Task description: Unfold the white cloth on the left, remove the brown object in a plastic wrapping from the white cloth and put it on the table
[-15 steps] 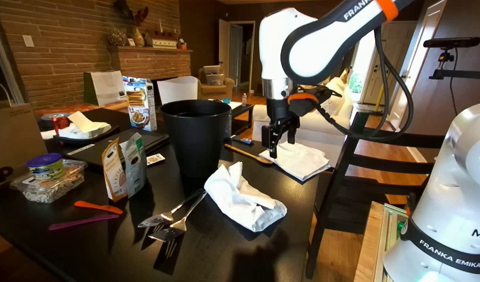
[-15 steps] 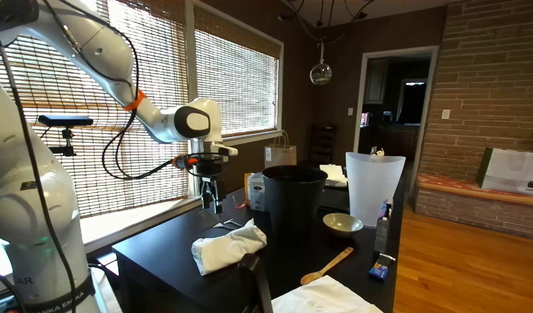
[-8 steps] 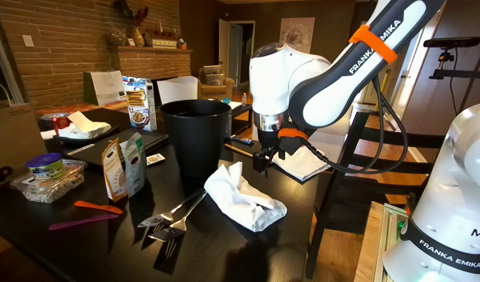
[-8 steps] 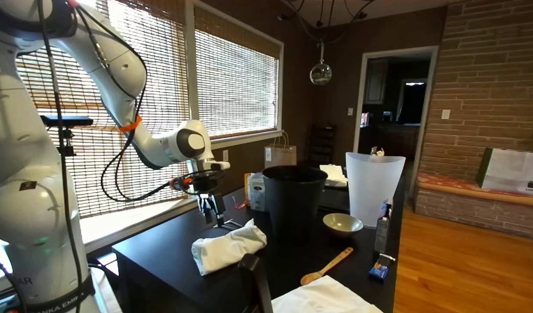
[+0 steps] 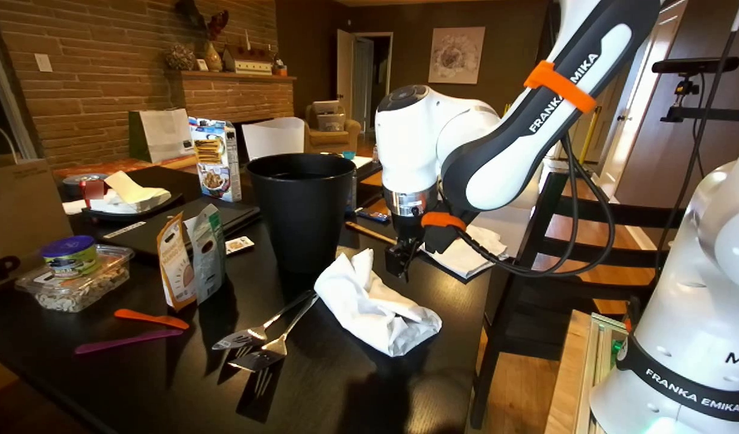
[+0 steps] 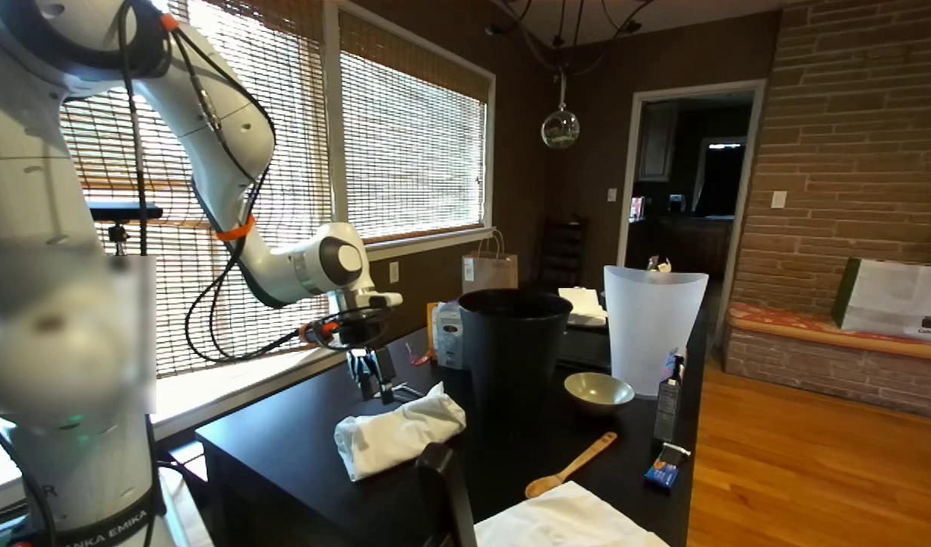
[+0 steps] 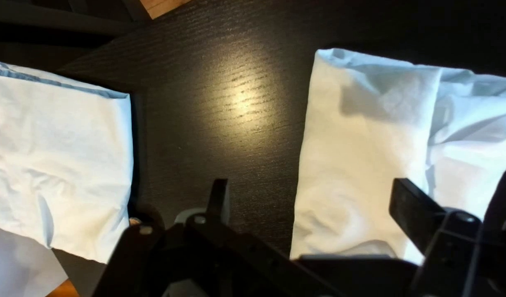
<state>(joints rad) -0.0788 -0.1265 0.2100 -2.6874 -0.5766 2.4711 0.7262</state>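
Observation:
The white cloth (image 5: 375,313) lies wrinkled and bundled on the dark table (image 5: 327,392) in both exterior views (image 6: 401,437). In the wrist view the cloth (image 7: 360,144) shows on the right with a fold across it. My gripper (image 5: 399,268) is above the table by the cloth, fingers pointing down; it also shows by the cloth in an exterior view (image 6: 377,391). In the wrist view the gripper (image 7: 310,189) is open and empty, one finger over bare table, the other over the cloth. The brown object in a plastic wrapping is hidden or out of view.
A black bin (image 5: 303,211) stands just behind the cloth. Metal serving utensils (image 5: 273,346) lie beside it. A folded white cloth (image 7: 63,156) and a wooden spoon (image 6: 572,467) lie nearby. A chair (image 5: 586,259) stands at the table edge. A bowl (image 6: 598,391) is past the bin.
My gripper has come down towards the table and closer to the bundled white cloth, mostly in the first half second. The cloth and other objects have not moved.

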